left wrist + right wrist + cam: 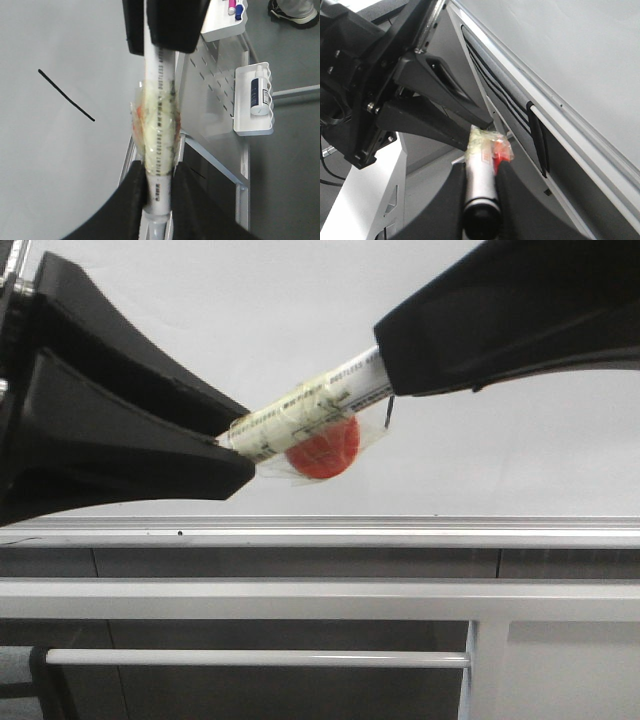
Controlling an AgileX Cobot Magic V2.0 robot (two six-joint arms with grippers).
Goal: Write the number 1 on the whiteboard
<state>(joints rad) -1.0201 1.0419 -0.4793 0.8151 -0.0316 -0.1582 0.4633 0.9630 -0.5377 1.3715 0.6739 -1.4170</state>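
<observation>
number 1: thin black slanted stroke [66, 95] on the whiteboard [50, 165]; partly hidden in the front view
whiteboard: pale, glossy; silver bottom rail [400, 532]
marker [305, 410]: white barrel, taped middle, red piece beneath
left hand [225, 455]: clamped on one marker end
right hand [385, 375]: clamped on the other end

Both grippers — left [235, 455], right [385, 375] — crowd the marker [305, 415] ends; the whiteboard [300, 300] lies close behind, its rail [400, 531] below.
</observation>
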